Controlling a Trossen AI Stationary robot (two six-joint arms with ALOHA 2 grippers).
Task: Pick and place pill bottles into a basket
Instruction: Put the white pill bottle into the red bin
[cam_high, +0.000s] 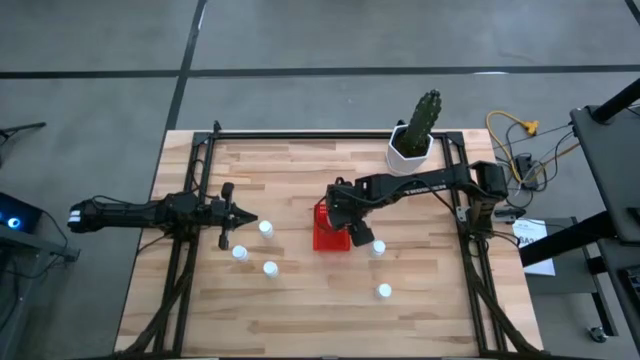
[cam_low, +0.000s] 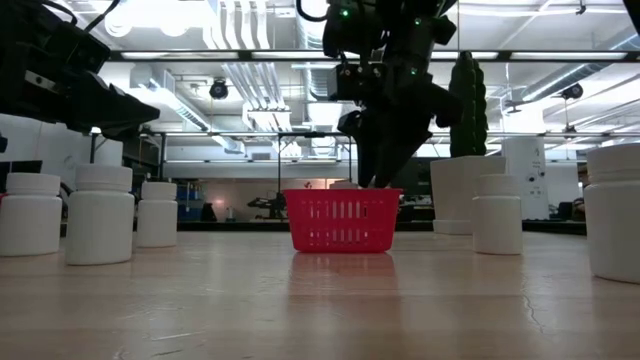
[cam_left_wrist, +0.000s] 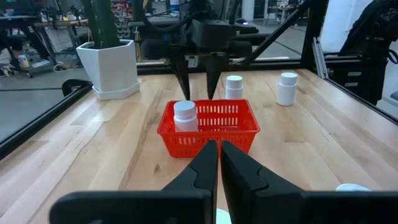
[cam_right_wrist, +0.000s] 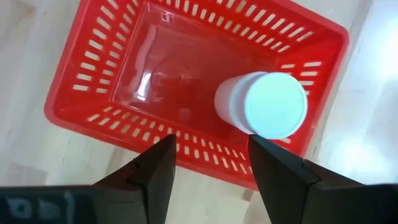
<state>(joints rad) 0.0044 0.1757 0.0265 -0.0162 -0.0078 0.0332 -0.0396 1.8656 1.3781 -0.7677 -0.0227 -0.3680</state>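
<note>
- Your surface (cam_high: 330, 320) is pale wood in butcher-block strips, matte, framed by dark rails.
- Right arm reaches in from the far right edge; its hand (cam_right_wrist: 211, 165) hangs over the basket, dark fingers apart, holding nothing.
- Left arm waits at the left side; its hand (cam_left_wrist: 219, 163) is pressed together, empty, pointed across at the basket.
- White faceted pot (cam_high: 410, 150) with a green cactus stands at the far edge, well apart from the basket.
- Basket (cam_high: 330, 230): bright red glossy plastic, rectangular, slotted walls, mid-surface. In the high view its long axis runs far-to-near; open side up.
- One pill bottle (cam_right_wrist: 264, 106) stands upright in a corner of the basket, cap up, long axis vertical; smooth white cylinder, round flat cap.
- You have three more bottles (cam_high: 265, 229) upright near the left hand, loosely grouped.
- Two bottles (cam_high: 378, 248) stand upright on the right, one just beside the basket, the other nearer you.
</note>
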